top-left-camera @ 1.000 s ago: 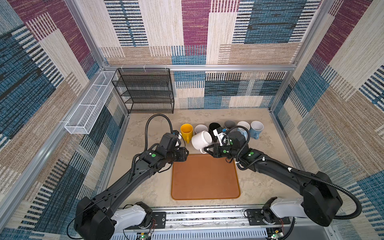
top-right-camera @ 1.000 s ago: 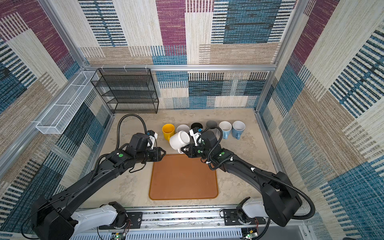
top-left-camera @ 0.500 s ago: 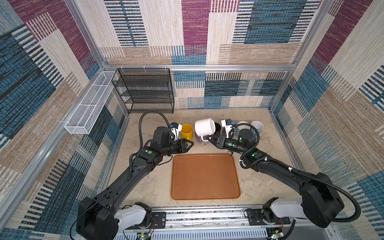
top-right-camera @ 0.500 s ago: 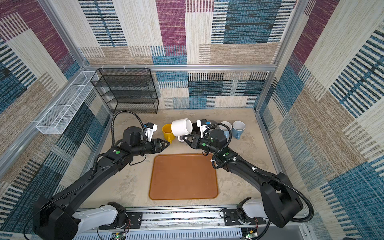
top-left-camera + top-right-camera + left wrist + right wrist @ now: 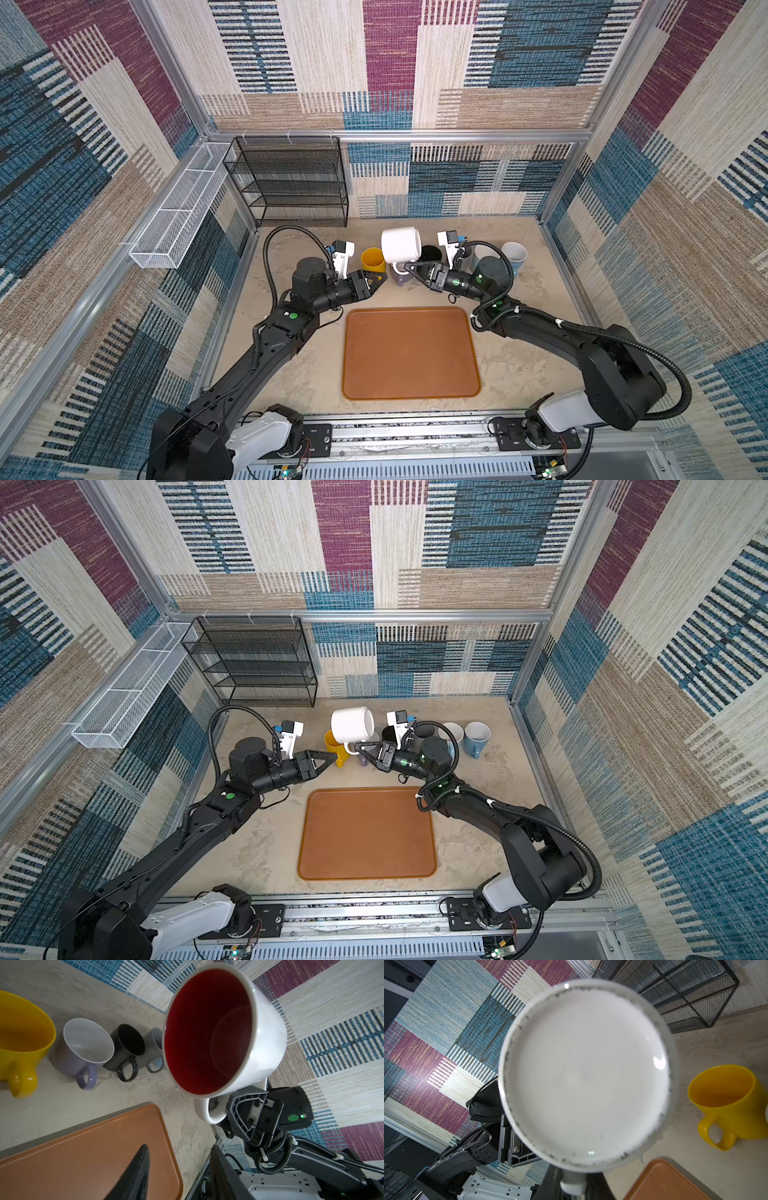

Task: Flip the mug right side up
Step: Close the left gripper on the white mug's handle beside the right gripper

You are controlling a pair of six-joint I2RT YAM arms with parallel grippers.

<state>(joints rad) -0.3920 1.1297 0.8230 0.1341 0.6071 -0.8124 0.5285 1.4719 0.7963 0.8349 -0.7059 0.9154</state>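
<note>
Left wrist view gives you the clearest look. The right gripper [image 5: 222, 1109] is clamped shut on the handle of the white mug [image 5: 268, 1028], pinching the loop from below. The mug hangs in the air on its side, its red inside facing left toward the left gripper [image 5: 328, 759] and its base facing right, so it is not yet upright. In both top views it sits above the far row of mugs, over the lilac mug [image 5: 83, 1051]. The yellow mug [image 5: 372, 259] is just to its left, and the brown tray [image 5: 411, 353] lies on the near side. Your left gripper is open and empty, close to the mug but not touching it.

Treat the mug as rigid glazed ceramic: fairly heavy, slick, and likely to chip if dropped. A pinch on the handle alone will probably let it pivot. I'd take the wall at the rim with the left gripper, one finger inside, before turning it.
</note>
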